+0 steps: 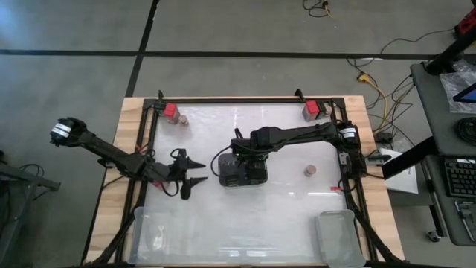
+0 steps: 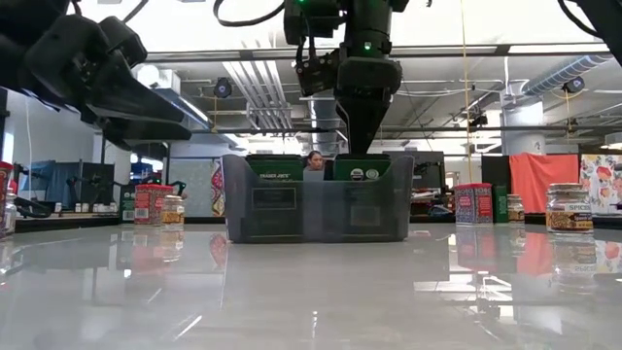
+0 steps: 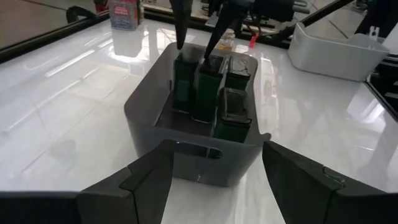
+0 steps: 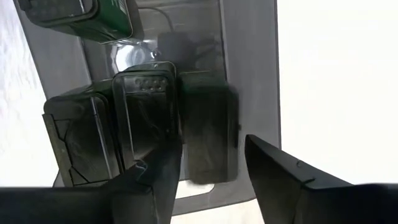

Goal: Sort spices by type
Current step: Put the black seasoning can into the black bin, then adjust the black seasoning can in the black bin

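While the right claw [image 1: 239, 159] reaches straight down into the dark slotted holder [image 2: 316, 210], its parted fingers [image 4: 155, 180] straddle one dark green tin [image 4: 208, 127] standing below it, gripping nothing. The left claw [image 1: 195, 173] hovers beside the holder, spread open and empty. Red spice boxes [image 1: 172, 112] and a small round jar [image 1: 310, 170] stand well away on the tabletop [image 1: 282, 201].

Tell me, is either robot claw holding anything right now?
Left gripper: open, empty. Right gripper: fingers straddle a green tin's top inside the grey holder; a firm hold cannot be told.
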